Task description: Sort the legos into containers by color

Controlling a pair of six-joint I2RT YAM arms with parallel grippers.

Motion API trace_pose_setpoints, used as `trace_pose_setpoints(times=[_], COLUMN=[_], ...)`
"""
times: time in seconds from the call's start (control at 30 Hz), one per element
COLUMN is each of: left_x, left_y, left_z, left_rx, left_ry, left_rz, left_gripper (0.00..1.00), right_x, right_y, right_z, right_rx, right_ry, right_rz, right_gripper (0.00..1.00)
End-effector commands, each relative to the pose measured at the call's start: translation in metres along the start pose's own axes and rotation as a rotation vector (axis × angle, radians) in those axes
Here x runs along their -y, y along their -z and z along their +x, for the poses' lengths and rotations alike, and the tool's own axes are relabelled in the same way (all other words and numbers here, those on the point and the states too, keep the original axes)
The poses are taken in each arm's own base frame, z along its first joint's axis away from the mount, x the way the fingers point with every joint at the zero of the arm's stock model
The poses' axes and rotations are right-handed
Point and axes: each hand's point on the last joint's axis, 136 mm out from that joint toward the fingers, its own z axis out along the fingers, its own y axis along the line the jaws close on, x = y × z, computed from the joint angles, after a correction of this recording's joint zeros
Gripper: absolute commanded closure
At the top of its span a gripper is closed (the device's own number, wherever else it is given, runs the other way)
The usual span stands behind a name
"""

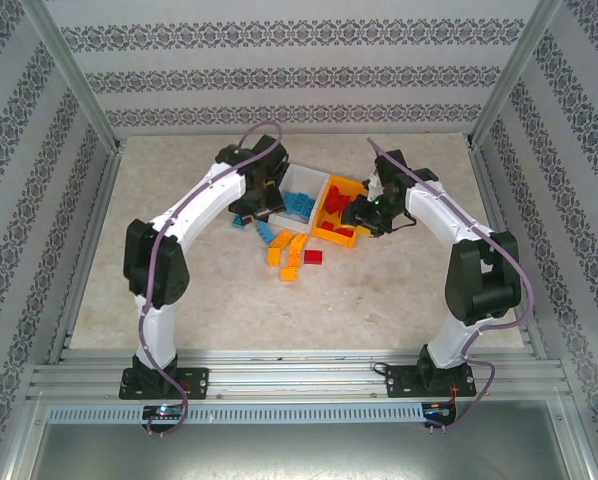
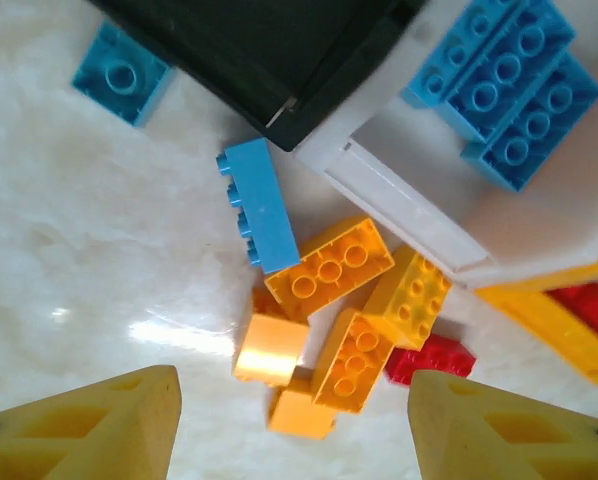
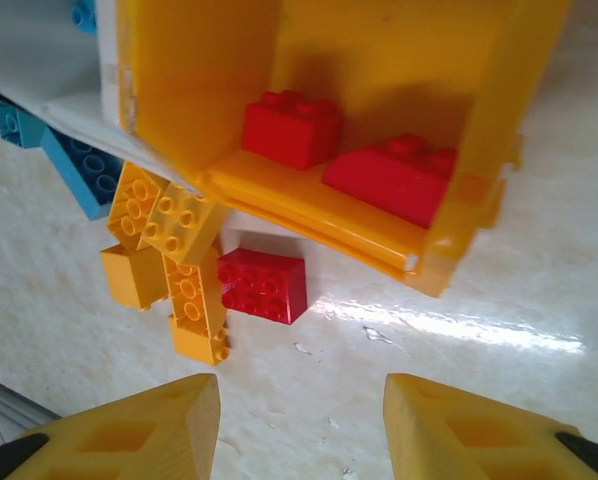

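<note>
Seen from above, both arms are reaching in over the middle of the table (image 1: 419,300). The left gripper (image 1: 247,210) is hanging near the left side of the white bin (image 1: 299,181). The right gripper (image 1: 359,215) is hanging at the near end of the orange bin (image 1: 326,237). A loose heap of bricks (image 1: 289,250) is lying on the table just in front of these bins, between the two grippers.

The left wrist camera is picking out what the overhead view leaves coarse. A corner of the black bin (image 2: 279,60) is sitting just beside the white bin, whose floor is carrying a flat cluster of light blue bricks (image 2: 509,90). Outside the bins, a single blue brick (image 2: 124,70) is lying apart, next to the black bin. A tipped blue brick (image 2: 261,205) is lying on its side against the orange-yellow bricks (image 2: 329,268), which are piled just outside the white bin's wall. The left gripper's fingers (image 2: 109,420) are standing wide apart, with nothing between them.

The right wrist camera is looking into the orange bin, where two red bricks (image 3: 291,128) are resting on the floor. A loose red brick (image 3: 264,283) is lying on the table just outside the bin's near wall, touching the orange-yellow pile. The right gripper's fingers (image 3: 129,430) are standing moderately apart and gripping nothing.
</note>
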Motion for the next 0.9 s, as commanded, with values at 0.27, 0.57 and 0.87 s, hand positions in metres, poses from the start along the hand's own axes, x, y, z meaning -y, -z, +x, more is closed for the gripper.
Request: trace_pose_setpoints(times=[0.27,0.57,0.87], left_x=[0.005,-0.007,-0.024], left_y=[-0.090,-0.094,-0.106], left_z=[-0.003,-0.005,-0.005], left_rx=[-0.025,-0.013,-0.028], left_ry=[0.360,0.343,0.392], left_rz=[0.200,0.130,0.062], left_gripper=[0.39,0.39,0.39], right_x=[-0.012,-0.005,-0.005], right_y=[0.003,0.002,0.007], right_z=[0.003,0.011,0.013], right_rx=[0.002,-0.010,-0.003], right_ry=[0.047,0.040,0.046], right_rz=[-0.023,-0.013,-0.019], right_gripper=[0.53,0.53,0.53])
